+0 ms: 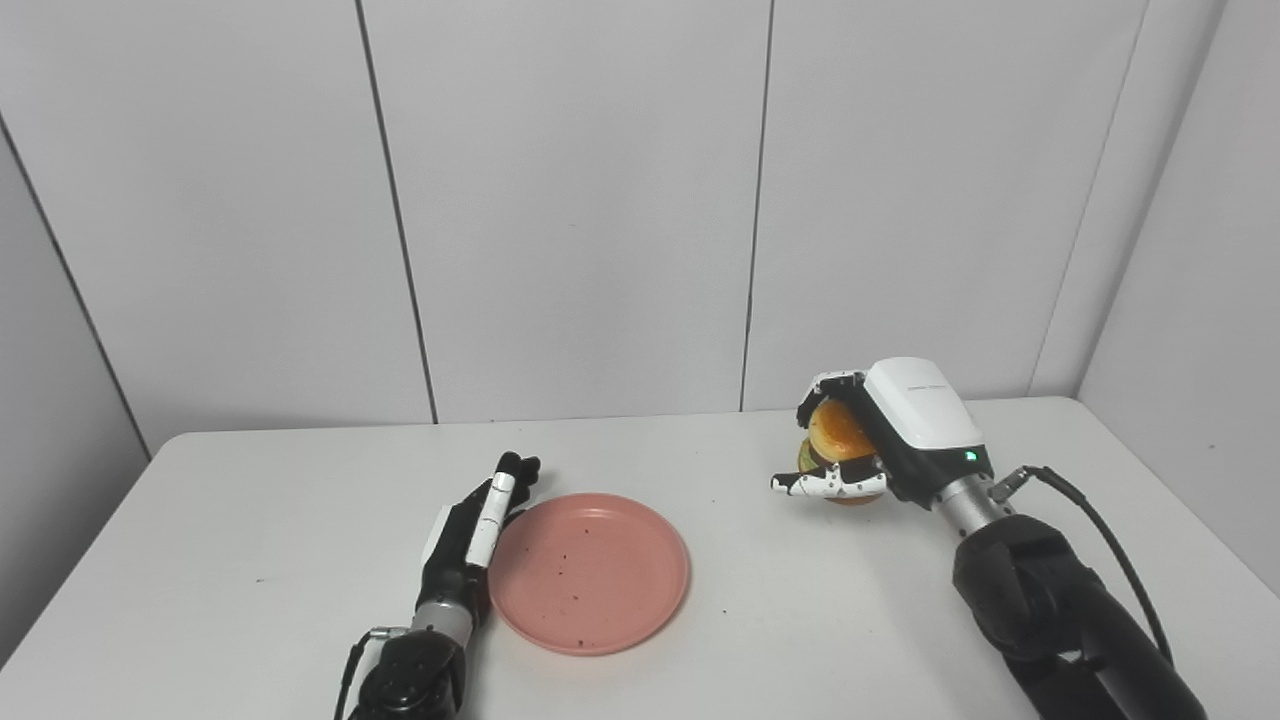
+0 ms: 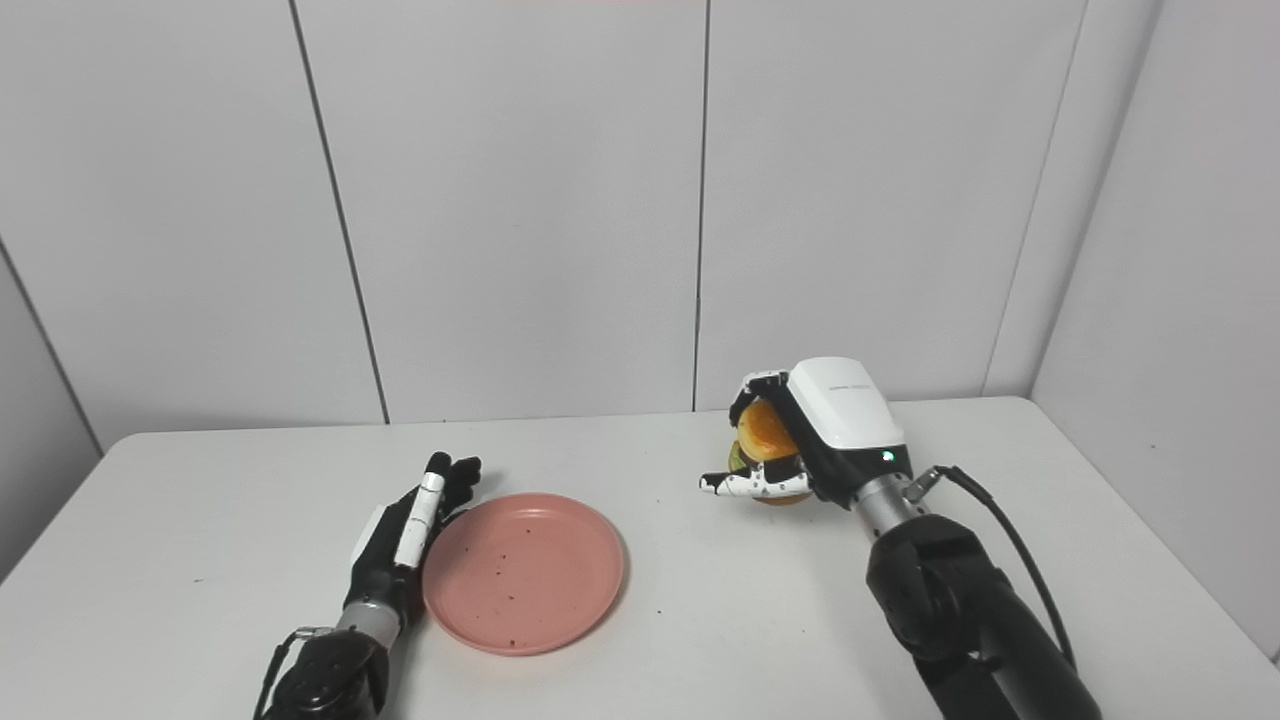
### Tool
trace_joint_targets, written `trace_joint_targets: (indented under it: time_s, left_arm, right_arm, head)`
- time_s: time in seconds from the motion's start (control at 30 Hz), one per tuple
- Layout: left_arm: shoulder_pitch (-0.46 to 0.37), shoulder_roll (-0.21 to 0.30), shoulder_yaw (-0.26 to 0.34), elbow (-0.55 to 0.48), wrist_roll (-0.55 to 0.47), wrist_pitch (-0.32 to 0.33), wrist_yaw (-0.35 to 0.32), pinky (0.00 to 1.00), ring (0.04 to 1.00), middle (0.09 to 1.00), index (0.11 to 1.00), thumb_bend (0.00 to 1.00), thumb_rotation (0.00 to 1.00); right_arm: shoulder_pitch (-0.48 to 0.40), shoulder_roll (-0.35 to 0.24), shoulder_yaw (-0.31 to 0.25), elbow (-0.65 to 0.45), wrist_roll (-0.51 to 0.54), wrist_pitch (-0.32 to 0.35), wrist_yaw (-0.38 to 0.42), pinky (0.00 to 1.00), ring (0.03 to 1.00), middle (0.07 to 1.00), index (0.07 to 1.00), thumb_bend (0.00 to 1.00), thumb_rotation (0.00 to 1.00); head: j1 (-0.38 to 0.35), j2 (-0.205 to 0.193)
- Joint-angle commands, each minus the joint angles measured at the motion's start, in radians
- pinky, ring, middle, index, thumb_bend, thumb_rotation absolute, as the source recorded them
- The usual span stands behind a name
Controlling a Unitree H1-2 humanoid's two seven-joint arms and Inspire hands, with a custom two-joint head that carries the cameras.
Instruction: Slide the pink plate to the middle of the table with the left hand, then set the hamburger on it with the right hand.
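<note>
Already the pink plate [image 1: 588, 572] sat mid-table against the flat, empty left hand [image 1: 474, 535], while the right hand [image 1: 860, 445], well apart, gripped the hamburger [image 1: 838, 432], not yet placed.

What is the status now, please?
Left hand open, against round pink plate rim. Right hand shut on hamburger. Plate empty, path clear.

Black arms, black-and-white hands

The right hand [image 1: 850, 450] has a white back shell with small grey lettering and a green light, a silver wrist and a looping black cable; the left hand [image 1: 475, 530] is black with white finger panels.
</note>
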Motion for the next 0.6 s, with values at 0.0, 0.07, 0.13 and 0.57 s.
trace_joint_targets:
  time_s: [0.0, 0.07, 0.13, 0.57]
  left_arm:
    - [-0.029, -0.016, -0.010, -0.012, 0.007, 0.021, -0.003, 0.94, 0.918, 0.869, 0.757, 0.85, 0.94]
    - [-0.028, -0.019, -0.008, -0.015, 0.006, 0.022, -0.001, 0.95, 0.919, 0.869, 0.758, 0.85, 0.94]
    - [-0.028, -0.021, -0.008, -0.018, 0.008, 0.023, 0.003, 0.95, 0.918, 0.870, 0.760, 0.86, 0.94]
    - [-0.014, -0.040, -0.012, -0.029, 0.009, 0.025, 0.016, 0.96, 0.926, 0.875, 0.754, 0.87, 0.94]
  right_arm:
    - [-0.078, 0.011, 0.003, -0.001, 0.006, -0.049, -0.030, 0.30, 0.364, 0.434, 0.463, 0.65, 0.48]
    - [-0.090, 0.032, 0.014, 0.021, 0.007, -0.057, -0.034, 0.31, 0.368, 0.435, 0.463, 0.64, 0.50]
    - [-0.097, 0.050, 0.024, 0.025, -0.003, -0.048, -0.036, 0.32, 0.377, 0.442, 0.469, 0.65, 0.51]
    - [-0.127, 0.120, 0.064, 0.077, -0.002, -0.065, -0.055, 0.35, 0.407, 0.464, 0.489, 0.65, 0.53]
  head:
    - [0.003, 0.001]
    - [0.013, 0.000]
    - [0.024, 0.000]
    - [0.091, 0.005]
